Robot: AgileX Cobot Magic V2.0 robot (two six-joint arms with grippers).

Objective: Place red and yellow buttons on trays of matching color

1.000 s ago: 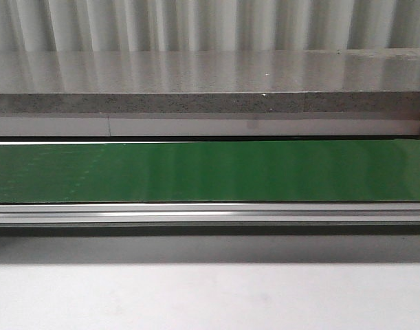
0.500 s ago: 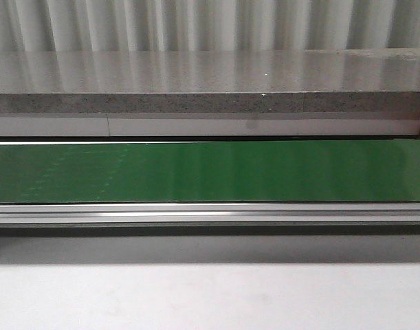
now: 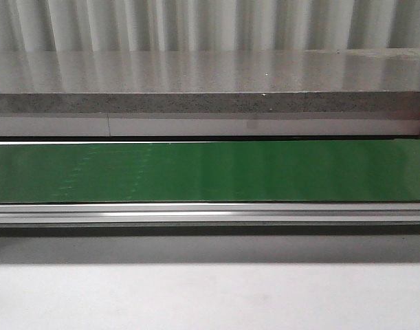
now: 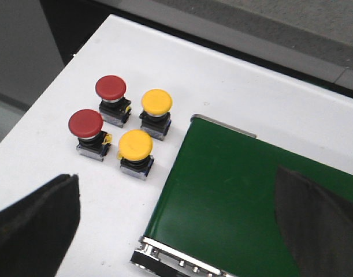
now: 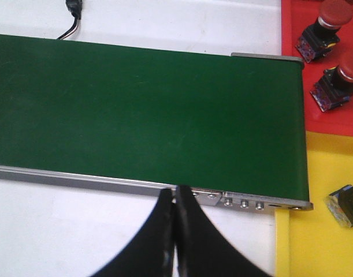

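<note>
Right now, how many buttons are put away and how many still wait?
Done: two red-capped push buttons sit on the red tray, and one partly visible button lies on the yellow tray. In hand: nothing; the left hand is open, the right hand shut and empty. Left: two red and two yellow buttons on the white table.

4 buttons sit on the white table (image 4: 234, 86), close together in a square. 2 are red, 2 are yellow. One red button (image 4: 111, 88) is next to a yellow button (image 4: 156, 102). The other red button (image 4: 86, 123) is next to the other yellow button (image 4: 135, 145). The yellow ones are nearer the green belt (image 4: 234, 190). The belt has a shiny metal edge w/ small bolts. The left gripper (image 4: 176, 222) has 2 dark fingers (image 4: 37, 225), spread wide apart w/ nothing between them.
</note>
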